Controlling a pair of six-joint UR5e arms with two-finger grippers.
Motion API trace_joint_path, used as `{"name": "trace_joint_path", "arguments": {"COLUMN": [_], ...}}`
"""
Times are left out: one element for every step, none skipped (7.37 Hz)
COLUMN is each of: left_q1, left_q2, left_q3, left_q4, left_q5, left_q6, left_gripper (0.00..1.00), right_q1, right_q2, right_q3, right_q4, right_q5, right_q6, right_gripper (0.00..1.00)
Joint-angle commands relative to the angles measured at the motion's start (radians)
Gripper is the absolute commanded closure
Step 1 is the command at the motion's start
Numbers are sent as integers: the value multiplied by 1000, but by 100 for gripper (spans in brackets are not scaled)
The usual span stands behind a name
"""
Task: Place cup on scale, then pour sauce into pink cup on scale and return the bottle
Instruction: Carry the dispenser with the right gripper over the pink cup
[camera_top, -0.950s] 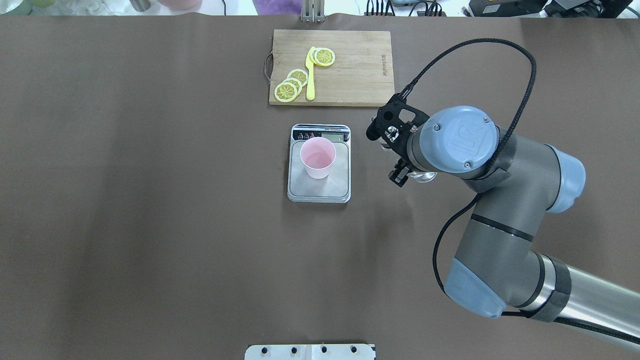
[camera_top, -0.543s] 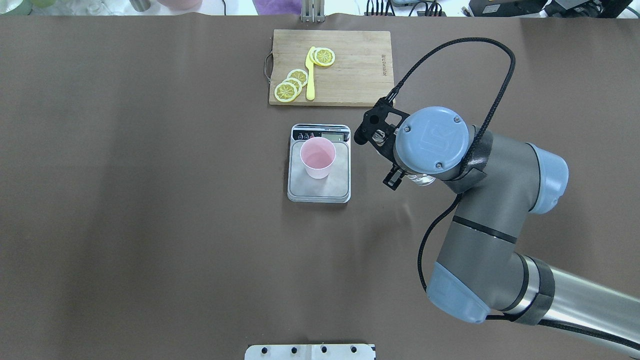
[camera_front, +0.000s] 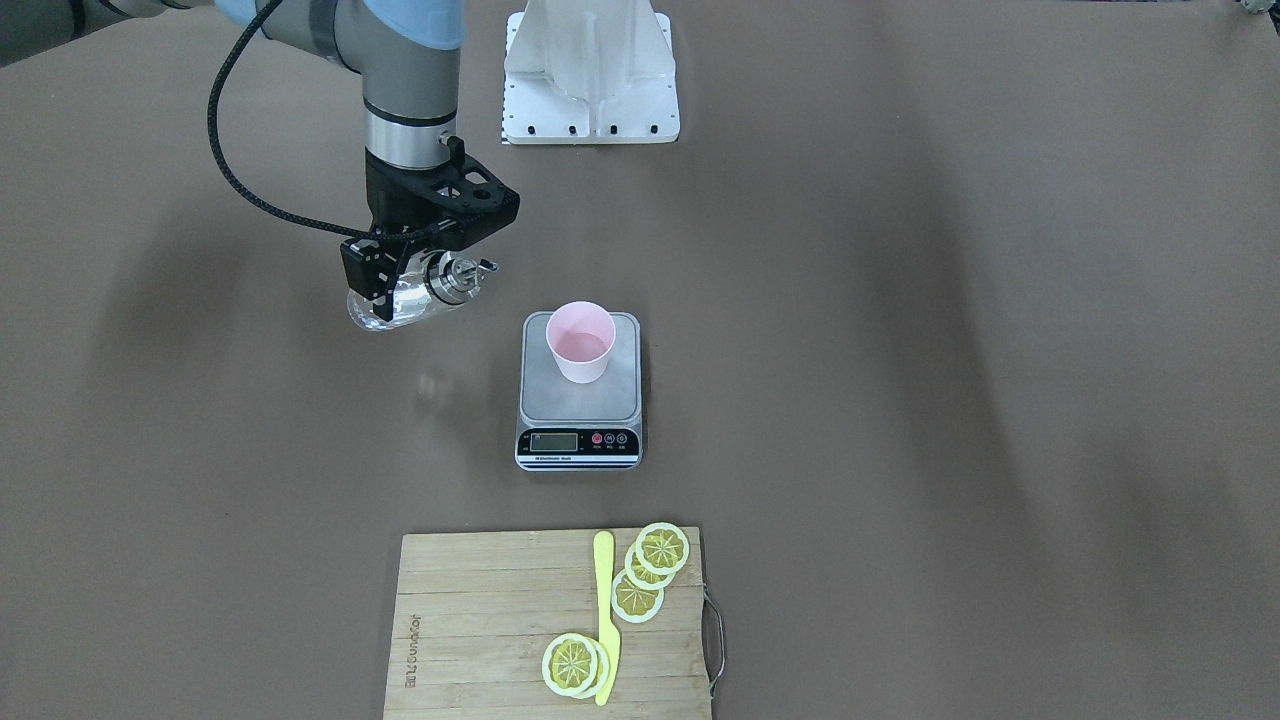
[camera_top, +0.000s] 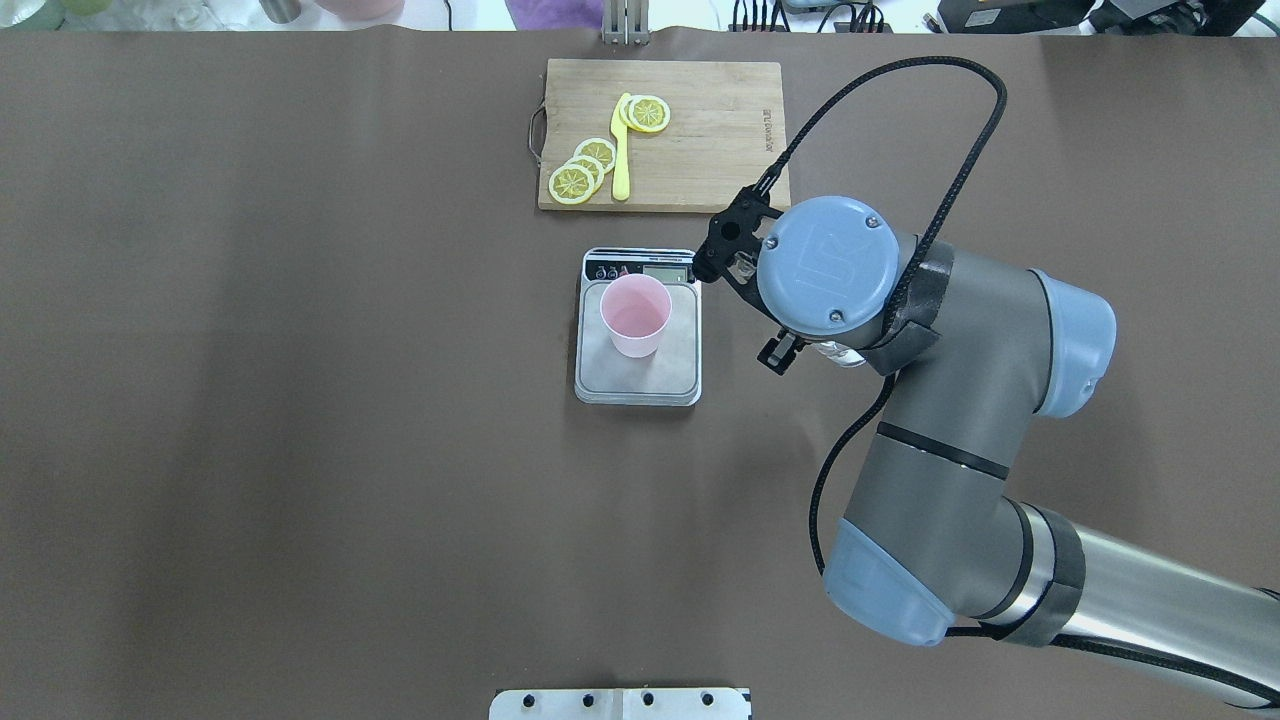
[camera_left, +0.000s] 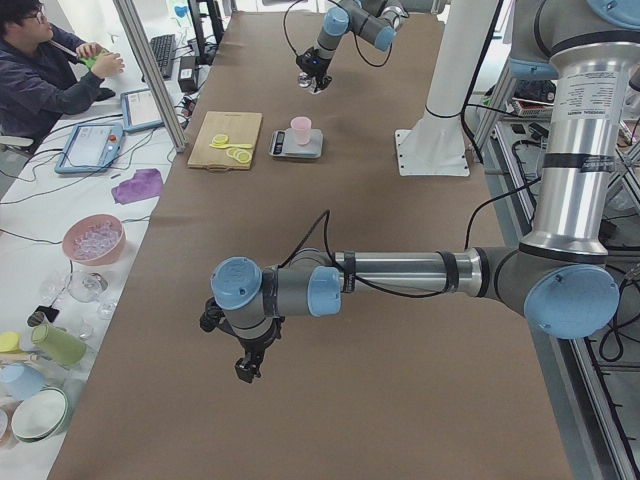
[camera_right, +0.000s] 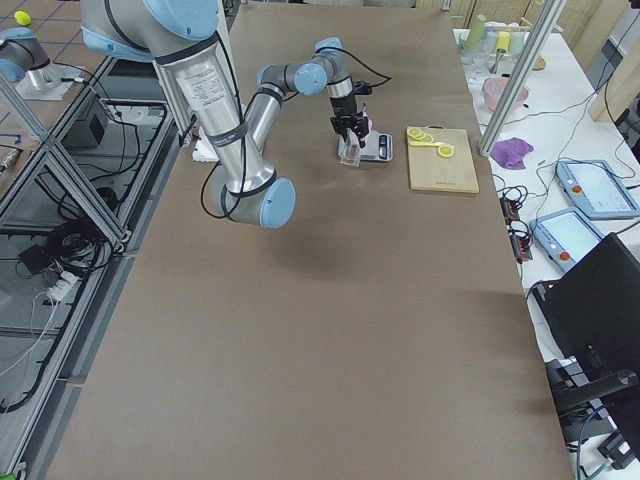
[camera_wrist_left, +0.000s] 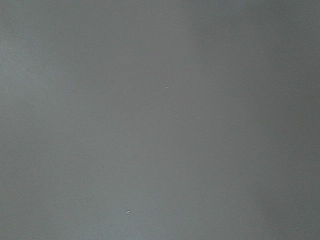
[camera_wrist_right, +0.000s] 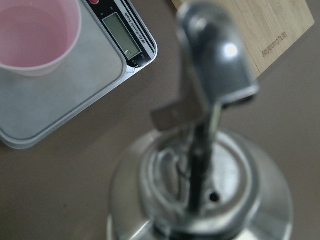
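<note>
The pale pink cup (camera_top: 635, 315) stands upright on the steel scale (camera_top: 640, 375), also seen as cup (camera_front: 580, 342) on scale (camera_front: 580, 405). My right gripper (camera_front: 400, 285) is shut on the clear glass bottle (camera_front: 395, 303), which hangs tilted above the table beside the scale, its metal cap (camera_front: 457, 278) turned toward the cup. The right wrist view shows the spout (camera_wrist_right: 215, 65) close up, with the cup (camera_wrist_right: 35, 35) at the upper left. I cannot make out the sauce. My left gripper (camera_left: 245, 365) hovers far off over bare table; I cannot tell its state.
A wooden cutting board (camera_top: 700, 130) with lemon slices (camera_top: 585, 165) and a yellow knife (camera_top: 621, 150) lies beyond the scale. The white robot base (camera_front: 590, 70) sits on the robot's side. A person (camera_left: 50, 70) sits at a side desk.
My right arm has raised the bottle slightly beside the scale. The cup and scale have stayed put.
</note>
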Motion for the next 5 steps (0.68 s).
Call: {"name": "trace_joint_path", "arguments": {"left_q1": [-1,-1,-1,-1,-1], "left_q2": [9,19,20,22,22], "left_q3": [-3,-1,-1,-1,0], "left_q4": [0,-1,-2,-3,-2], "left_q5": [0,-29,-45,-45,-45], "left_q6": [0,0,0,0,0], "left_gripper": [2,2,2,2,2], "right_q1": [-3,-5,-8,-15,-17], "right_q2": [20,72,122,132,182], "right_q3": [-18,-48,-90,-107,-168], "right_q4": [-26,-76,-109,-114,-167], "right_q5": [-27,-32,-33,-35,-59], "right_q6": [4,8,16,22,24], "right_gripper": [100,100,100,100,100]}}
